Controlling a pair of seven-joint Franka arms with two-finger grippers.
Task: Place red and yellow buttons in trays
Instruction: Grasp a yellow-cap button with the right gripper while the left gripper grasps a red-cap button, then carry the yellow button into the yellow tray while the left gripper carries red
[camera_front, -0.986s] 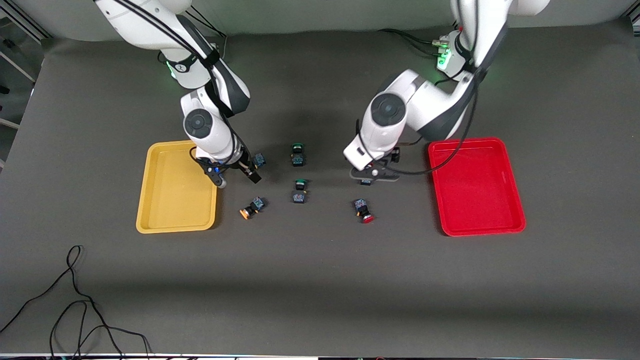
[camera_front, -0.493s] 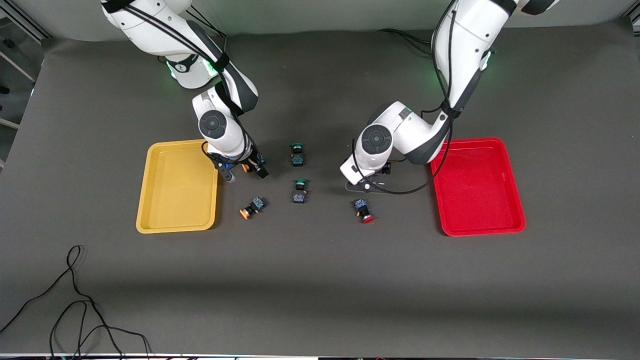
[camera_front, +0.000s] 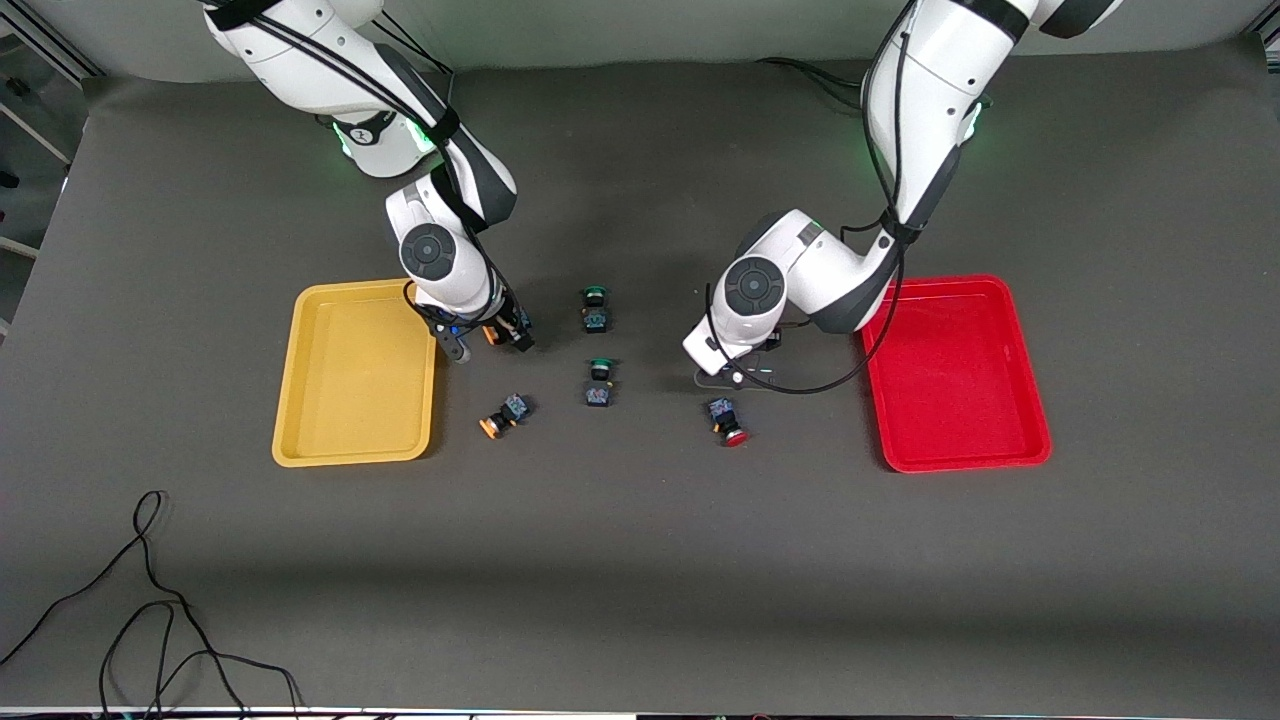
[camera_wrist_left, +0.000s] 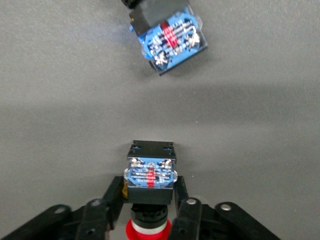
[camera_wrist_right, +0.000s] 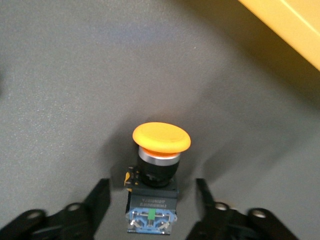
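Front view: yellow tray (camera_front: 355, 440) and red tray (camera_front: 950, 440) both empty; no buttons placed.

Left wrist view: left claw (camera_wrist_left: 150, 212) closing on a red button (camera_wrist_left: 150, 172) on the tabletop.

Right wrist view: right claw (camera_wrist_right: 152, 202) straddles a yellow button (camera_wrist_right: 159, 150), fingers apart, not gripping.

- A dark grey mat (camera_front: 640, 560) covers the whole table — matte, with a faint lighter band across it toward six o'clock.
- A loose black cable (camera_front: 150, 610) curls on the mat at seven o'clock.
- Pale wall strip (camera_front: 640, 30) along twelve o'clock.
- Metal framing (camera_front: 40, 50) at ten o'clock — beside the table.
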